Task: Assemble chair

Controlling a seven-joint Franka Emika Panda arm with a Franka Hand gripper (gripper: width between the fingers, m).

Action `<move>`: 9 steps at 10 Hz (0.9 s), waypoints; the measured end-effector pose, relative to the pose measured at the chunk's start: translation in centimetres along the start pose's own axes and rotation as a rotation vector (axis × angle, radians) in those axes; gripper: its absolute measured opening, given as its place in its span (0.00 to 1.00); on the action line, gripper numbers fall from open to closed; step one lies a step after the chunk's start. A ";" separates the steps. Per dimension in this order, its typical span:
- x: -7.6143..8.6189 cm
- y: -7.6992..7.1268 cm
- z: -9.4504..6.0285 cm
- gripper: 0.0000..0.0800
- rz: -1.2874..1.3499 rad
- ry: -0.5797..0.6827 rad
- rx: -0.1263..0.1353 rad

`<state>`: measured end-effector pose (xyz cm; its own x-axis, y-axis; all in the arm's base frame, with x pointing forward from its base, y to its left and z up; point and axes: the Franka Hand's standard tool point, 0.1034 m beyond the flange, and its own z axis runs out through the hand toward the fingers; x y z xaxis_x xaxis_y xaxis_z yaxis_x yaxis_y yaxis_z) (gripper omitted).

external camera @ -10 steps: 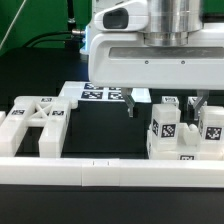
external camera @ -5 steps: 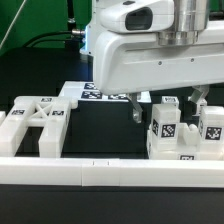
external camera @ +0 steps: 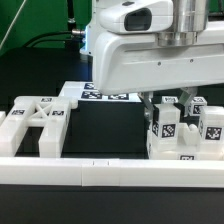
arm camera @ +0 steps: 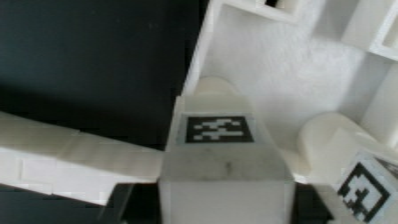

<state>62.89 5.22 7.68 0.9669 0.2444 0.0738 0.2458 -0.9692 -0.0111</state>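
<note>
The chair is in loose white glossy pieces. An X-braced frame (external camera: pixel 36 122) lies at the exterior view's left. At the exterior view's right stands a cluster of tagged pieces: an upright post (external camera: pixel 165 127), a second post (external camera: pixel 211 126) and a low block (external camera: pixel 187 156). My gripper (external camera: pixel 166 106) reaches down over the nearer post, one finger on each side of its top. In the wrist view that post (arm camera: pixel 217 130) runs straight between my dark fingers (arm camera: pixel 135 203), which press against both its sides. It still stands among its neighbours.
The marker board (external camera: pixel 100 94) lies flat behind the work area. A long plain white rail (external camera: pixel 100 171) runs along the front edge. Another rounded white piece (arm camera: pixel 338 140) sits close beside the gripped post. Black tabletop separates the frame from the cluster.
The gripper kept its place over the post. Its fingers, wide apart before, have closed in against the post's sides.
</note>
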 end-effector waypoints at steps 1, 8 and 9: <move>0.0 0.0 0.0 0.36 0.110 0.002 0.004; 0.2 0.7 0.1 0.36 0.843 0.054 0.051; 0.2 0.7 0.1 0.36 0.910 0.053 0.053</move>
<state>63.26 4.58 7.63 0.7846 -0.6170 0.0602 -0.6063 -0.7840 -0.1330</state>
